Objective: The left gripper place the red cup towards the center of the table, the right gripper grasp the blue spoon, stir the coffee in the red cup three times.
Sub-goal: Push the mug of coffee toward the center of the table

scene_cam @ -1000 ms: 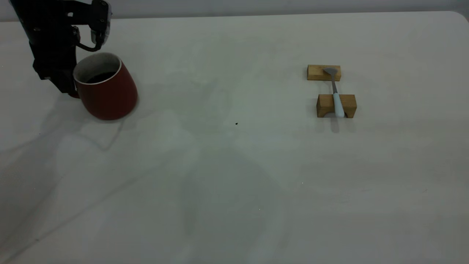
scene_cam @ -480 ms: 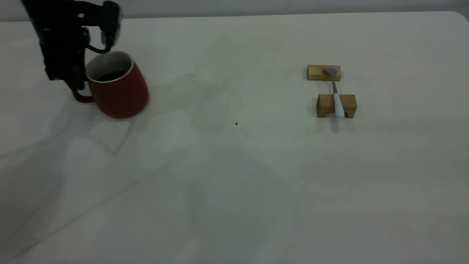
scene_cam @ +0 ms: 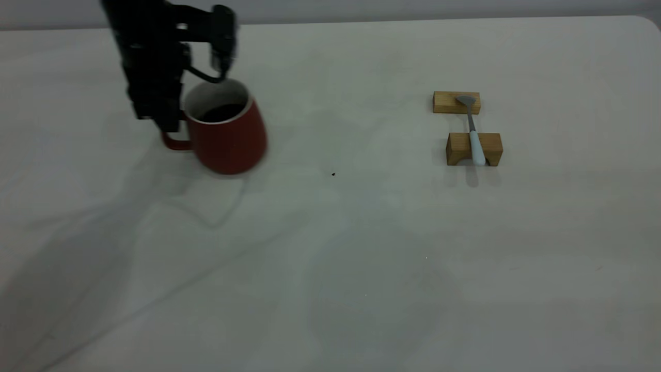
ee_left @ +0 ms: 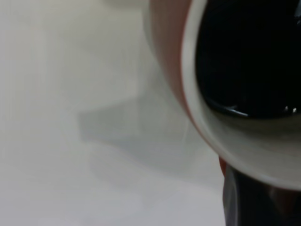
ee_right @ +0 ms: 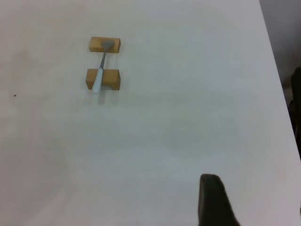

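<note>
My left gripper (scene_cam: 166, 124) is shut on the loop handle of the red cup (scene_cam: 230, 142), left of the middle of the table (scene_cam: 330, 268). The cup stands nearly upright with dark coffee (scene_cam: 222, 112) inside. Up close in the left wrist view, the cup's white rim (ee_left: 207, 127) and the coffee (ee_left: 249, 56) fill the picture above a black finger (ee_left: 249, 197). The blue spoon (scene_cam: 474, 135) lies across two wooden blocks at the right. In the right wrist view the spoon (ee_right: 99, 75) is far from my right gripper (ee_right: 214, 200), which hangs over bare table.
A flat wooden block (scene_cam: 447, 102) holds the spoon's bowl and an arched block (scene_cam: 490, 149) holds its handle. A tiny dark speck (scene_cam: 333, 174) lies near the middle. The table's right edge (ee_right: 277, 84) shows in the right wrist view.
My left gripper has carried the red cup to the right, toward the table's middle, faster in the last half second. The spoon and blocks have not moved.
</note>
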`<state>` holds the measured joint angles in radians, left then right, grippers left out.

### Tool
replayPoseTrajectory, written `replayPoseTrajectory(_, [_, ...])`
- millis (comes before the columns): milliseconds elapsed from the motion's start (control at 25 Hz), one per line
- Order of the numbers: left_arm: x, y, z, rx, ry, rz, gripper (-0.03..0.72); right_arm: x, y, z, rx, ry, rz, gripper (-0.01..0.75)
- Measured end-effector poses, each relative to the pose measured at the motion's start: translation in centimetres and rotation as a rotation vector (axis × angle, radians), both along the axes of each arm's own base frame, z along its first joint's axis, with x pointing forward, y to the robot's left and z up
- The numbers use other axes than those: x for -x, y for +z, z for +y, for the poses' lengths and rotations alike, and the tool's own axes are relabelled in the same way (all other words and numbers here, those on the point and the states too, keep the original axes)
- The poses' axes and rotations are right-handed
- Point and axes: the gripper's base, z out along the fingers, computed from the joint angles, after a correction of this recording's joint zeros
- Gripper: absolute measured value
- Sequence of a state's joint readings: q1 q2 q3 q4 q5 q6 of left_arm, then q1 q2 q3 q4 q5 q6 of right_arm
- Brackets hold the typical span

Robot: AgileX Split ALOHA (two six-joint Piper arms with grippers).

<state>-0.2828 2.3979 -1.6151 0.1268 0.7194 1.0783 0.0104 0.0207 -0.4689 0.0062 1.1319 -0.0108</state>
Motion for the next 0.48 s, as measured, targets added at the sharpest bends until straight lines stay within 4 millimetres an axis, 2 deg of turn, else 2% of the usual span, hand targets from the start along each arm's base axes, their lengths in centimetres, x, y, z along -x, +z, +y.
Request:
replayPoseTrajectory(280, [1.5,-0.2,-4.9,0.054,-0.020,0.000,0.212,0.0,0.0,0.0,0.001,0.001,0.000,0.472])
replayPoseTrajectory(480, [2.1,-0.2,-6.5,0.086,-0.028,0.000,0.212,0.0,0.0,0.0,0.001,0.001,0.000,0.472])
